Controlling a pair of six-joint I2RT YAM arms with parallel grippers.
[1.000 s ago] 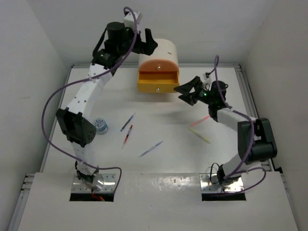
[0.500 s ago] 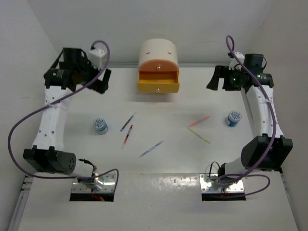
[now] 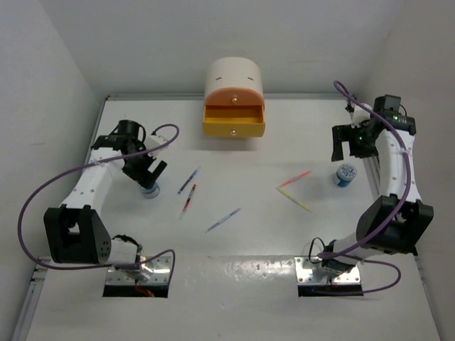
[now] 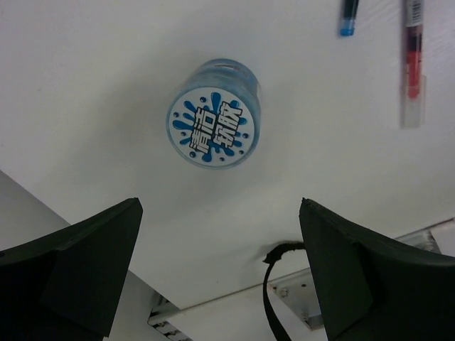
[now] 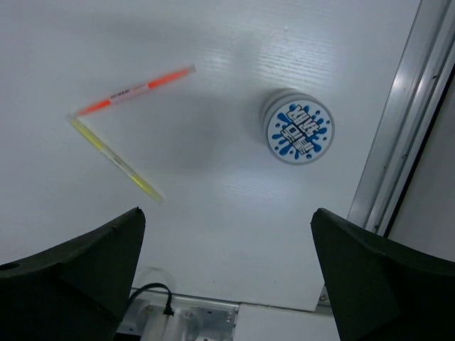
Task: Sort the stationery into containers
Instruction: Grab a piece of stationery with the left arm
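The cream box (image 3: 233,78) stands with a drawer (image 3: 234,112) pulled out. Front-left of it, the left gripper (image 3: 146,172), fingers spread wide, is poised over a round tub (image 4: 213,124). Front-right of it, the right gripper (image 5: 227,220), equally spread, is held near a second tub (image 5: 298,131). Pickup is judged still to come, with descent and closing required next. Pens (image 3: 188,180) lie in front.

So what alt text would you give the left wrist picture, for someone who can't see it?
A round blue-and-white tub stands on a white table, viewed from above past the left gripper's open black jaws. At top right lie parts of a blue pen and a red pen.
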